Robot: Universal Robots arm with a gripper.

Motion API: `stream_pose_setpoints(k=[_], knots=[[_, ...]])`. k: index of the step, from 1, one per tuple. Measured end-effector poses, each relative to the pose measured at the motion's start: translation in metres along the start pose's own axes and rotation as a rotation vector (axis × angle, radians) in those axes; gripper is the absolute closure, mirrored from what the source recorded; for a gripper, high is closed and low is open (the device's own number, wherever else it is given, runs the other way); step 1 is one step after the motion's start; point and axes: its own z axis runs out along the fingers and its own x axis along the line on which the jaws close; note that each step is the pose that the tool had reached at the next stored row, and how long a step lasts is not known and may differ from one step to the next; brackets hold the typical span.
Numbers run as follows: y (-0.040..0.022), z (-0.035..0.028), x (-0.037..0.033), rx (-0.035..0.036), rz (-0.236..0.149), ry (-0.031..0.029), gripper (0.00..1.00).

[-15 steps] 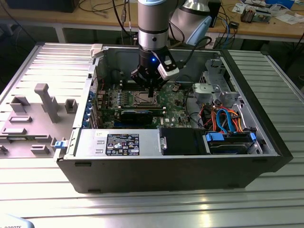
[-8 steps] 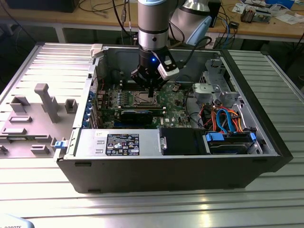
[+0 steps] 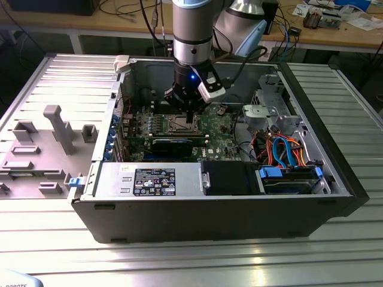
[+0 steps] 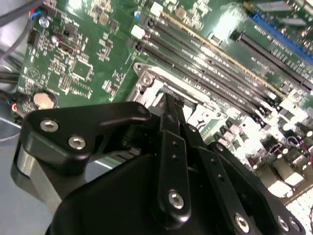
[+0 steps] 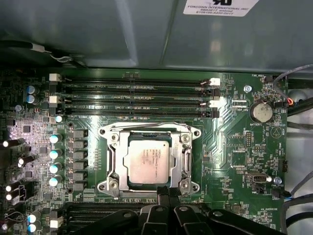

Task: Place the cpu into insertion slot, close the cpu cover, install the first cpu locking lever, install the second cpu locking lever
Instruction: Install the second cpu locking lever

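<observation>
cpu (image 5: 148,161) seated, pincer (image 5: 168,192) closed beside it

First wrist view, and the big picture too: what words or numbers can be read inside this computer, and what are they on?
White sticker on the grey case wall: cut off at the edge, reads FOXCONN INTERNATIONAL INC, the rest too small to quote.
Green circuit board: tiny white markings, too small to read.
Chip: faint engraving, blurred.
Black label on the silver box, exterior view: too small to read.
</observation>
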Motion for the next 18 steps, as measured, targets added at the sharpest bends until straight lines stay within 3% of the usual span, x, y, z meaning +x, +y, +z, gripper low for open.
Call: stream_pose_setpoints(k=[5,7,9,13,16,18], knots=[[-0.0144,0.0003,0.0003,-0.0029,0.000,0.0000,0.89],[-0.0183,0.0005,0.0017,-0.0187,0.001,0.0021,0.89],[-0.0202,0.0009,0.0023,-0.0354,0.000,0.0100,0.89],[-0.0247,0.0016,0.0035,-0.0379,-0.021,0.0125,0.89],[-0.0255,0.0044,0.0110,-0.0394,-0.046,0.0125,0.89],[-0.0273,0.0057,0.0152,-0.0465,-0.053,0.0122,0.89]])
